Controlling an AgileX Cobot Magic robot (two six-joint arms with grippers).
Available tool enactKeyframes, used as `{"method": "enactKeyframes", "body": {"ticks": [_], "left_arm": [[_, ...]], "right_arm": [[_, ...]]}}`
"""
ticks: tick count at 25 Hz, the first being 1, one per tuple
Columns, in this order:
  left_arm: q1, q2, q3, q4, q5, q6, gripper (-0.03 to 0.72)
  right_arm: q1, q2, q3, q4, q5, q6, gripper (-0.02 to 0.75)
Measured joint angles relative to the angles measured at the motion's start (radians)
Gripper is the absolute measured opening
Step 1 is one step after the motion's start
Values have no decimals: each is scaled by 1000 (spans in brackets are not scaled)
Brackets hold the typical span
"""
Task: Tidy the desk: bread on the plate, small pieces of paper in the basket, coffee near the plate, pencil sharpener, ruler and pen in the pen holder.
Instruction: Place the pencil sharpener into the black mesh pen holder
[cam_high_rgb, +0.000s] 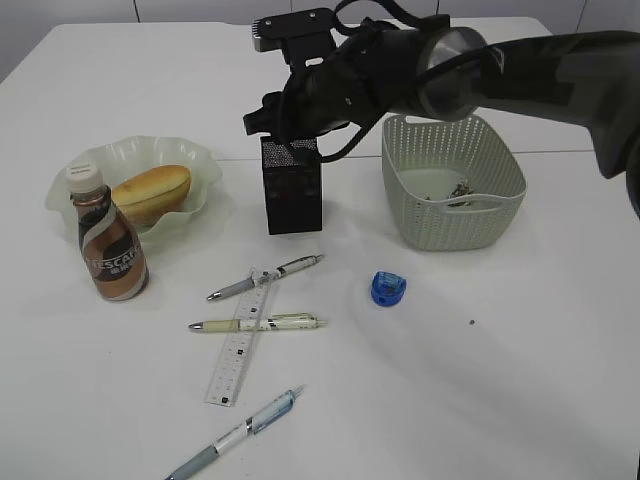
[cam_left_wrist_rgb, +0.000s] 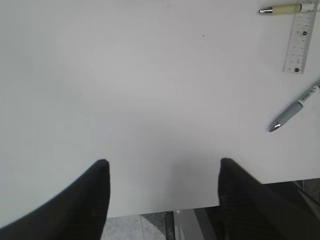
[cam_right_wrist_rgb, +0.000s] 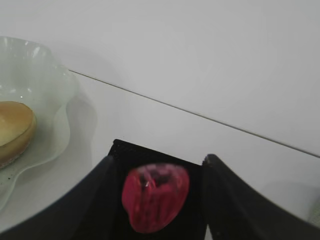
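A red pencil sharpener, blurred in the right wrist view, sits between the two fingers of the right end effector at the bottom centre of that frame, directly above the open top of the black mesh pen holder; whether the fingers are touching it cannot be told. In the exterior view the right arm reaches from the upper right across to the holder at upper centre. A blue pencil sharpener lies on the desk right of centre. The bread lies on the pale plate at the left, with the coffee bottle standing just in front of the plate. The basket at the upper right holds small scraps. Below centre, the ruler lies slanted under two pens, and a third pen lies near the bottom edge. The left end effector hangs wide apart over bare desk, holding nothing.
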Motion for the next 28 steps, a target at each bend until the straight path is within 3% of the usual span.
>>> {"method": "enactKeyframes", "body": {"ticks": [9, 13, 28], "left_arm": [[0, 0, 0, 0, 0, 0, 497], [0, 0, 0, 0, 0, 0, 497], [0, 0, 0, 2, 0, 0, 497]], "right_arm": [[0, 0, -2, 0, 0, 2, 445], [0, -7, -32, 6, 74, 2, 446], [0, -92, -171, 192, 785, -1, 421]]}}
